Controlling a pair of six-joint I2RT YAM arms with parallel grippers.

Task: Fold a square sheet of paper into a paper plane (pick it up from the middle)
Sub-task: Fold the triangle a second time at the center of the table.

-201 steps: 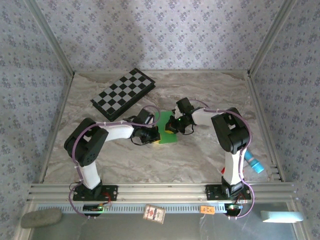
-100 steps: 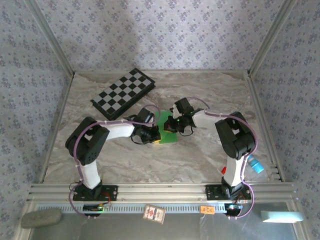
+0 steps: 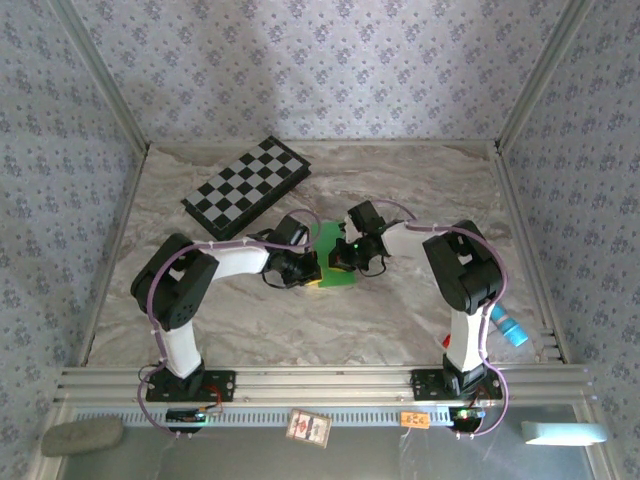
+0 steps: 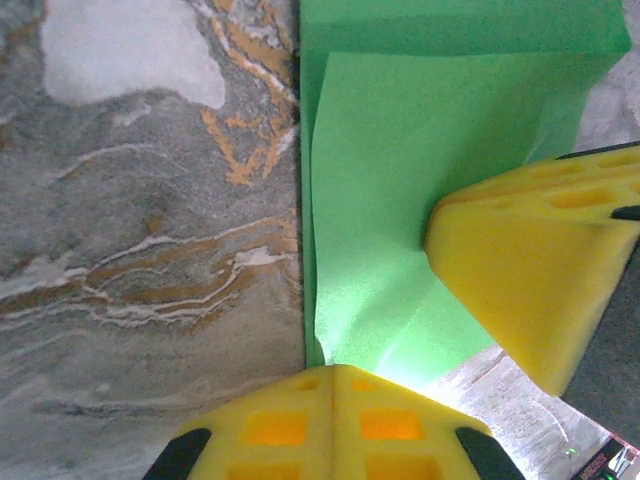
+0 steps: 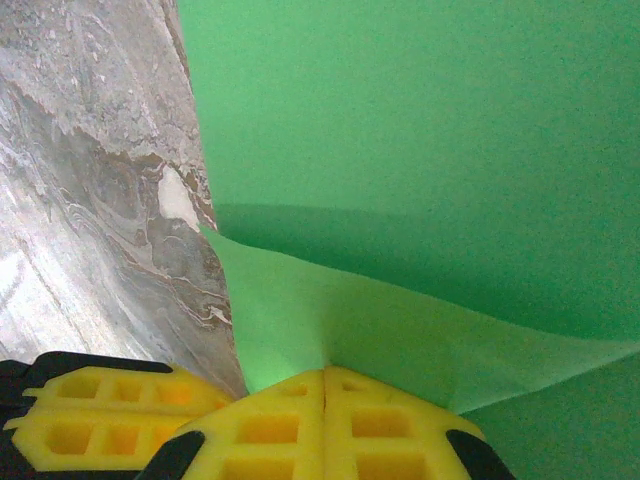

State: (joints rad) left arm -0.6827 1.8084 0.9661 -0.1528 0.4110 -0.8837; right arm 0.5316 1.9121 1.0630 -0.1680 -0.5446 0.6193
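1. L gripper: I see both yellow fingers pressed tight together, no gap. Tips sit right at the near corner of the paper plane, touching its edge. Can't tell if any paper is nipped betw them
2. R gripper: jaws likewise closed flat against each other. Tips rest on a raised, paler flap of the green sheet, w/ creases fanning out from the contact pt. Can't tell if it's pinching or just pressing
3. Paper plane: a part-folded green sheet w/ one diagonal flap, no dart shape yet. It lies on the marble table, directly ahead of the L tips and under the R tips
4. L wrist cam: one of the R fingers comes in from the right of my L tips and pokes the flap's middle
5. Top cam: the 2 grippers face each other across the sheet, L at its left edge, R over it, close together
6. Chequered board lies flat well beyond the L gripper, far-left, apart from the paper
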